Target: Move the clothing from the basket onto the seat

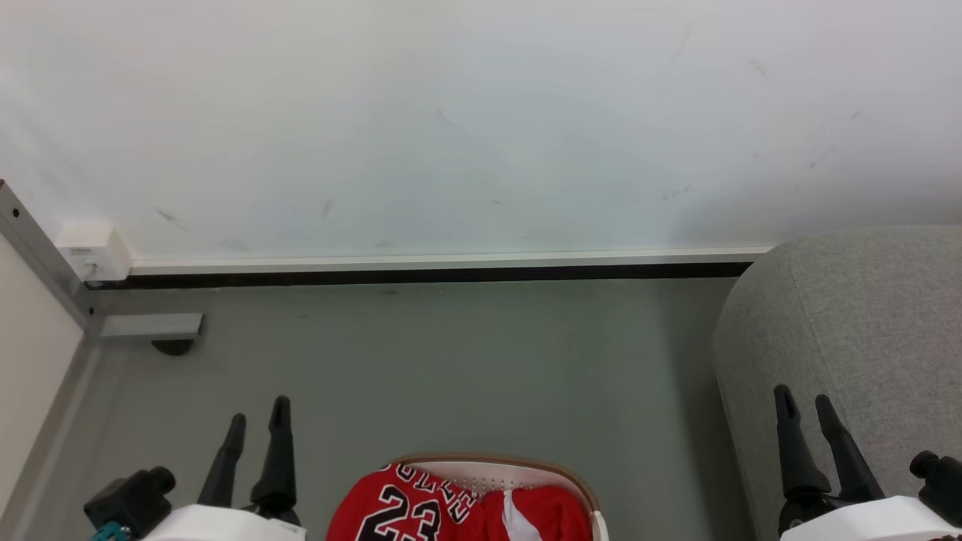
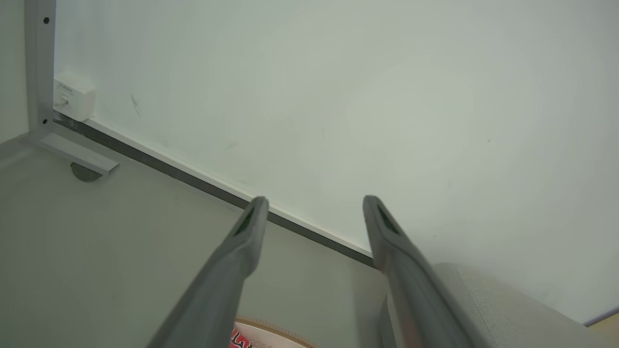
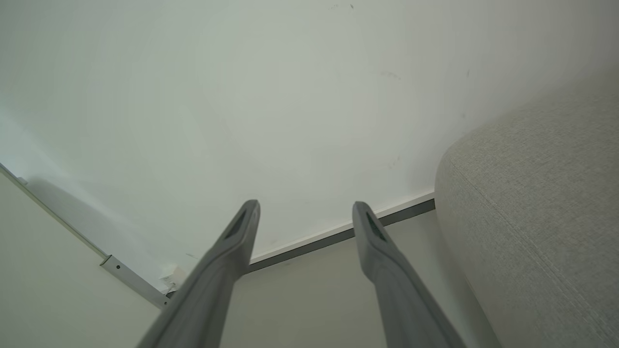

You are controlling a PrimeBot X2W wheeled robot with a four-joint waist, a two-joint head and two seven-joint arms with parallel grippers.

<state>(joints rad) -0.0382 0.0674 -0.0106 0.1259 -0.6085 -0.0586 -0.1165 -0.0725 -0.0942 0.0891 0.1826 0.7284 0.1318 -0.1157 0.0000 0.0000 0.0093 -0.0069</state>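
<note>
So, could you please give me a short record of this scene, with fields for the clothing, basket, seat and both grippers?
clothing: red jersey marked 23 and a red-and-white piece, in the basket
basket: cream, tan rim, on the grey floor, between the grippers
seat: grey fabric, to the basket's right, no clothing on its visible part
left gripper: open, empty
right gripper: open, empty, before the seat
task: not yet started

The red jersey [image 1: 391, 507] bears a black, white-edged "23"; the arched lettering above it is too crumpled to read.
</note>
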